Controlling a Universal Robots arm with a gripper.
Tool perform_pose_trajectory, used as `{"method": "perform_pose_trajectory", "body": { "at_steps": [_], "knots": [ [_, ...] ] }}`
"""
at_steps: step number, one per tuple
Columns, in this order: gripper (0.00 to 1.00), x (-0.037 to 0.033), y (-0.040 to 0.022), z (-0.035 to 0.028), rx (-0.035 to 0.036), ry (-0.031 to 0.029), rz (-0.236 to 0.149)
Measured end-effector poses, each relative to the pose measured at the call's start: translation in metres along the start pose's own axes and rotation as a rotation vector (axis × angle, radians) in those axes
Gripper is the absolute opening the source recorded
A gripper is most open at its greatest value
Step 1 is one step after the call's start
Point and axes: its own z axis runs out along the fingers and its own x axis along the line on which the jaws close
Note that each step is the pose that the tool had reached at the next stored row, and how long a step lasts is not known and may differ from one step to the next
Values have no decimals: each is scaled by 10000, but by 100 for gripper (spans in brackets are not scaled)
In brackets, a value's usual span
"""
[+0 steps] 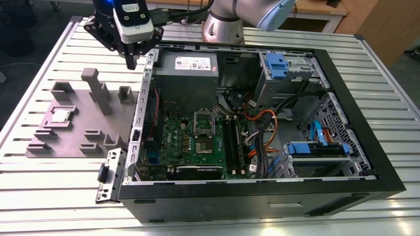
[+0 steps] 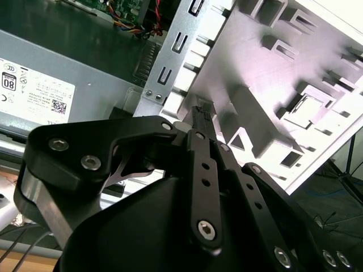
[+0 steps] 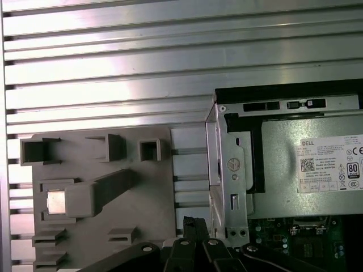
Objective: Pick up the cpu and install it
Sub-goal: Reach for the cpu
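The cpu (image 1: 61,115), a small silver square chip, lies in a recess of the grey fixture plate (image 1: 72,135) on the exterior view's left. In the first wrist view the cpu (image 3: 54,202) is partly hidden behind a tall grey post (image 3: 85,197). My gripper (image 1: 132,61) hangs above the table between the fixture and the computer case's back corner, well away from the cpu. Its black fingers (image 3: 195,224) point down and look shut, with nothing between them. The green motherboard (image 1: 196,142) lies inside the case, with the silver socket frame (image 1: 204,120) at its middle.
The open black computer case (image 1: 357,123) takes up the exterior view's right, with the grey power supply (image 1: 187,64), cables and blue drive brackets (image 1: 276,64) inside. Its metal side wall (image 1: 141,108) rises beside the fixture. A tall grey post stands on the fixture. The table is ribbed aluminium (image 3: 113,68).
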Motion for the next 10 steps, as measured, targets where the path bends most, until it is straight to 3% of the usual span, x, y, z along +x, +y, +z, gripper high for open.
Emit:
{"method": "perform_pose_trajectory", "body": {
  "at_steps": [10],
  "knots": [
    [11, 42, -3, 3, 0, 0, 1]
  ]
}}
